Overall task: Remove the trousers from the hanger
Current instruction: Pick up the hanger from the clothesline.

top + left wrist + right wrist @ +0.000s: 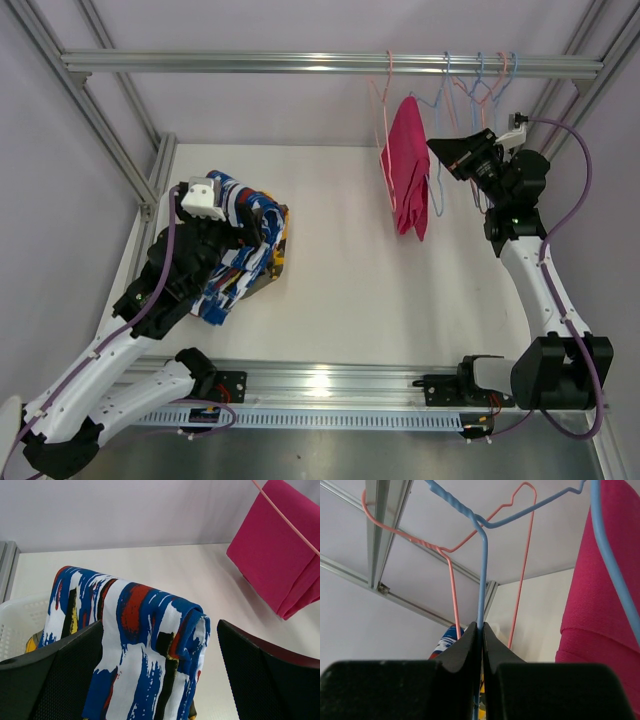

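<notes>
Left arm [150, 300]: low, well down and to the left of the overhead rail [330, 63]; elbow bent, forearm angled up and inward.
Left gripper [160, 626]: jaws wide apart, with both black fingers [55, 675] in the wrist view; blue-red-white trousers [135, 630] lie heaped in the white basket beyond them.
Right arm [535, 280]: raised steeply from its base; wrist turned left, just below the right part of the rail.
Right gripper [481, 630]: jaws pressed together, clamping the upright wire of a blue hanger [481, 565].
</notes>
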You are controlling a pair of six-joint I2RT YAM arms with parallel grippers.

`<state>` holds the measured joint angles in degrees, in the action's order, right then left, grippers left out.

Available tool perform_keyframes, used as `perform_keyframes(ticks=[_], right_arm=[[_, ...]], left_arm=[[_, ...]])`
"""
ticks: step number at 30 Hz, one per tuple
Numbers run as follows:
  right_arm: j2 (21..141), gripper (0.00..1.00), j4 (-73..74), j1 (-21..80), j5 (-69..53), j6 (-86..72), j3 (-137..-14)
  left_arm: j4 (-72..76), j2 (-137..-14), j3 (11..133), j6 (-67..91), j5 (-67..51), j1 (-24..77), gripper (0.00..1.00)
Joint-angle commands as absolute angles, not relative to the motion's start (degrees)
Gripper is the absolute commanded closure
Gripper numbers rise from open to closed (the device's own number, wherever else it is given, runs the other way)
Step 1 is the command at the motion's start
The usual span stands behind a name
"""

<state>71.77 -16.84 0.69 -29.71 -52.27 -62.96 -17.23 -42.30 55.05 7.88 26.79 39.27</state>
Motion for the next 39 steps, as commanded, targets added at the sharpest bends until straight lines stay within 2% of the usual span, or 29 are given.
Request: perform_keyframes(ticks=[1,20,33,39], right_arm=[[70.31,1.00,-23.20,1.41,-31.64,-51.15,-65.83],[71.28,1.00,-18.81,2.72,-29.09,-47.99,-78.39],[69.18,1.00,-19.86,2.72,-24.26,-48.52,-79.89],[67.24,1.00,-15.65,2.72,-22.68,-45.36,-82.44]], left_arm=[[-15.38,-41.57,54.49,6.94,26.63,39.55,0.01],[-15.38,-41.57,54.40,6.94,25.66,40.17,0.01],[-15.21,-41.66,54.49,6.59,25.93,40.25,0.01],[-15.29,-41.84,54.32,6.68,26.10,40.25,0.01]])
